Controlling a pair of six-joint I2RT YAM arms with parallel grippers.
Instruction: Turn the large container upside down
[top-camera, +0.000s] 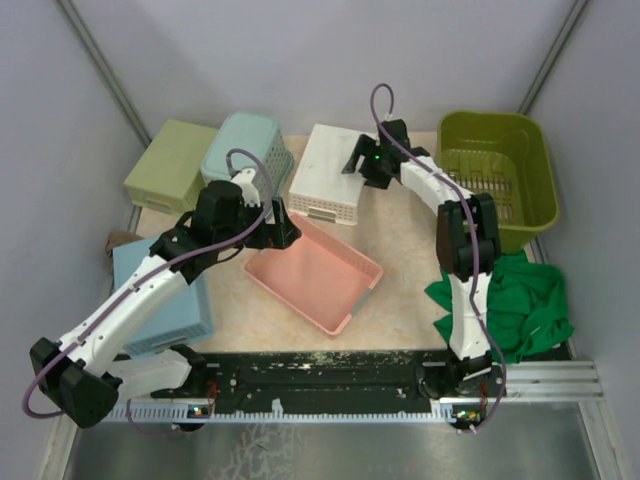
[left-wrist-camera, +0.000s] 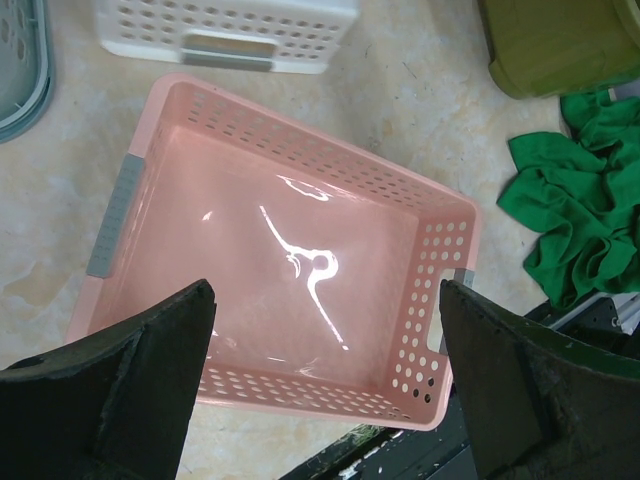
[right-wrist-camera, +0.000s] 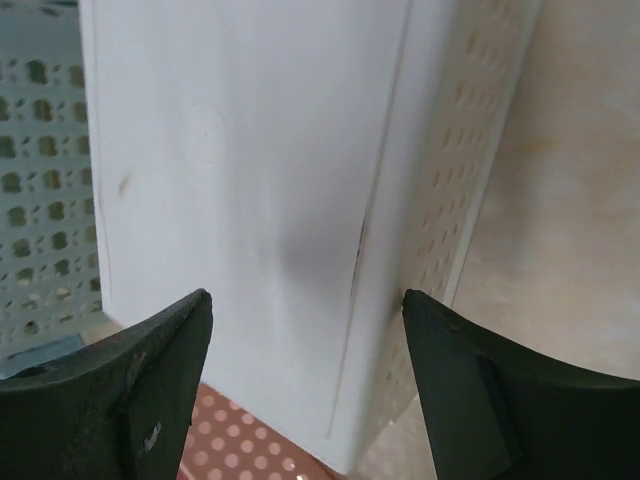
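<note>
The large olive-green container (top-camera: 500, 175) stands upright at the back right, its open top and slotted base showing. Its corner shows in the left wrist view (left-wrist-camera: 560, 45) at the top right. My right gripper (top-camera: 358, 160) is open and empty, above the overturned white perforated basket (top-camera: 330, 172), well left of the container. In the right wrist view the white basket's flat base (right-wrist-camera: 250, 200) fills the space between the fingers. My left gripper (top-camera: 283, 232) is open and empty over the back-left rim of the pink tray (left-wrist-camera: 290, 280).
A teal lattice basket (top-camera: 245, 150) and a pale-green box (top-camera: 170, 165) stand at the back left. A light-blue bin (top-camera: 165, 300) lies under the left arm. A green cloth (top-camera: 510, 300) lies front right, below the container. The pink tray (top-camera: 315, 272) sits mid-table.
</note>
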